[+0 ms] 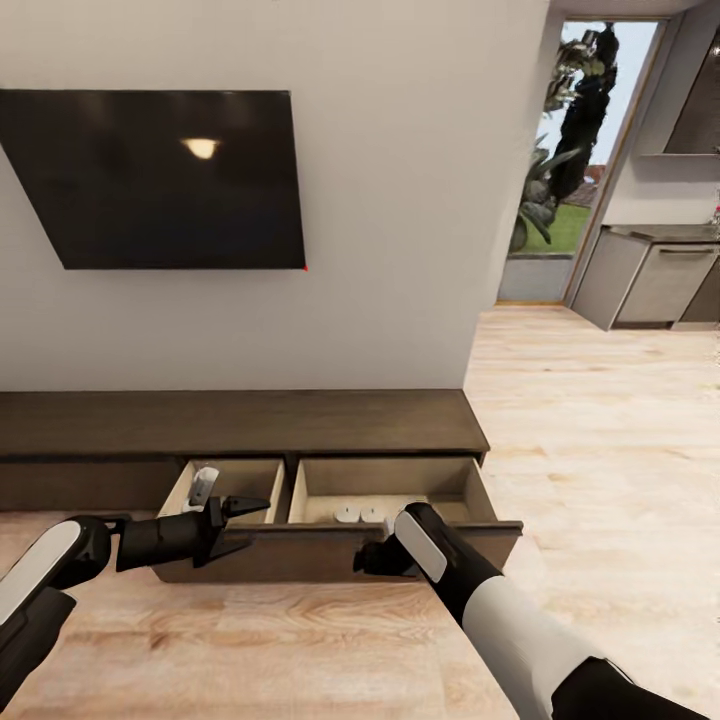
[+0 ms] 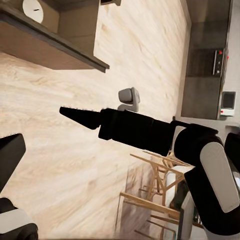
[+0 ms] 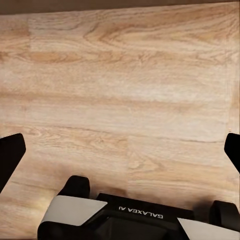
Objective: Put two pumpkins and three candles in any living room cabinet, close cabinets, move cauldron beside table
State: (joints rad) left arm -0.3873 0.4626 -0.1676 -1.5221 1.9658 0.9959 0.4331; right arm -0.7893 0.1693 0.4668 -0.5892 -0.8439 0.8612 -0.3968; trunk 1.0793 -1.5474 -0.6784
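At cabinet [image 1: 240,425]: two candles [image 1: 358,514] in open drawer; both grippers' fingers spread, empty. Push fronts squarely shut.

Only one readable text: "GALAXEA AI" lettering is showing on the black housing of the right arm's wrist [image 3: 140,216], in the right wrist view, at about 6 o'clock in the frame. It is appearing upside down, in small pale letters; "GALAXEA" is reading clearly, the rest is too small to be sure of. Nothing else is carrying legible text: the kitchen appliances [image 2: 222,102] in the left wrist view, at about 2 o'clock, are showing panels too blurred to read, and the wall-mounted TV [image 1: 160,178] in the head view, at about 10 o'clock, is showing a dark screen with just a lamp reflection.
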